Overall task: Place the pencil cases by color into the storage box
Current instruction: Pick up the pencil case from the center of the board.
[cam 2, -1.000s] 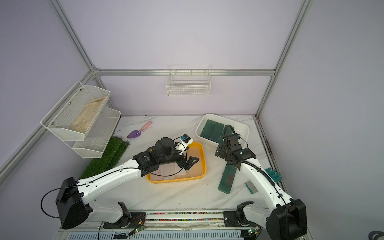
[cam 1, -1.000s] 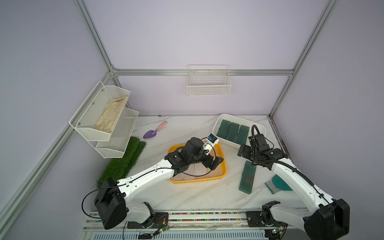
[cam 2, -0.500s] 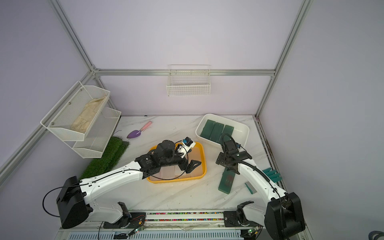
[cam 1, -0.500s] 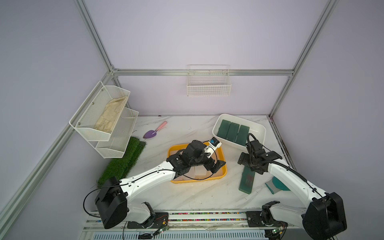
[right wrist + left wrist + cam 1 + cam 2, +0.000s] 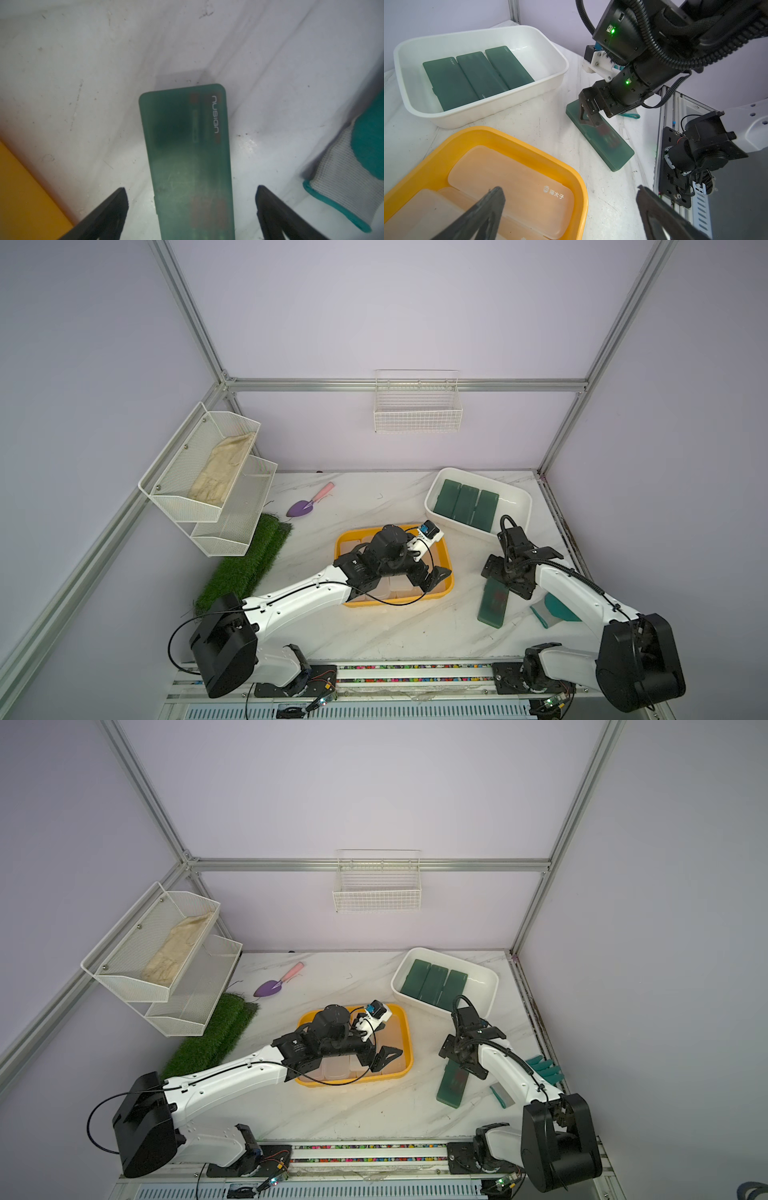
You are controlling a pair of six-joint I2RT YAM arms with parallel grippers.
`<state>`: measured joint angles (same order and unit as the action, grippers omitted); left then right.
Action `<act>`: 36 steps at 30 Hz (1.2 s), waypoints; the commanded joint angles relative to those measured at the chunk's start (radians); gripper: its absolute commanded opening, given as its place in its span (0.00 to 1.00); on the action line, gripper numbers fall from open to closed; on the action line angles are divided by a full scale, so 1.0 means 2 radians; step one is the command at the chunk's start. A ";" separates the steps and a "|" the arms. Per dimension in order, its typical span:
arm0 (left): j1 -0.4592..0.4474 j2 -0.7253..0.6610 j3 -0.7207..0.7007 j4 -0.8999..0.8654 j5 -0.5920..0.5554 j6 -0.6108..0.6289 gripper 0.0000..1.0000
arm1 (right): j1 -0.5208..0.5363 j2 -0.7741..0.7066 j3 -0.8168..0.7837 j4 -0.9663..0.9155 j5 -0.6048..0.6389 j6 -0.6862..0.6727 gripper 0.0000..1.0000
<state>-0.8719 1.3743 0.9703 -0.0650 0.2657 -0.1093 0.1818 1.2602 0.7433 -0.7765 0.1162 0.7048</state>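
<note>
Your left fingers (image 5: 481, 214) have drifted toward the right end of the yellow tray (image 5: 508, 133). They hang spread and empty above the frosted cases (image 5: 508, 176) lying there. Your right fingers (image 5: 108, 216) have come down from beside the white tub (image 5: 500, 106). They now straddle the green case (image 5: 187, 145) on the bench (image 5: 374, 639), one on each long side, spread wide and not yet pinching. I can't tell whether they touch it.

That looks like the last case outside a box. Three green cases (image 5: 467, 506) already lie side by side in the tub, so one clean grip and a short carry should nearly finish the sorting.

The wire shelf (image 5: 178, 504) hangs at the left above a grass mat (image 5: 245, 568), with a purple trowel (image 5: 301, 508) just beyond. The tray sits mid-bench and the tub is toward the back right. A teal glove (image 5: 353, 155) lies near the green case but apart from it. A wire basket (image 5: 417, 414) hangs on the back wall.
</note>
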 commanded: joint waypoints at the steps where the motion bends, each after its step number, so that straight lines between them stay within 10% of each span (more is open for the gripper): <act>1: -0.002 -0.013 -0.013 0.028 0.014 0.011 1.00 | -0.001 -0.002 -0.007 0.017 -0.019 -0.004 0.97; 36: -0.002 -0.037 -0.034 0.038 -0.005 0.006 1.00 | -0.001 0.083 -0.013 0.067 -0.047 -0.023 0.94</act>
<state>-0.8722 1.3312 0.9340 -0.0303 0.2676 -0.1101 0.1810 1.4029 0.7052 -0.6720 0.0467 0.6632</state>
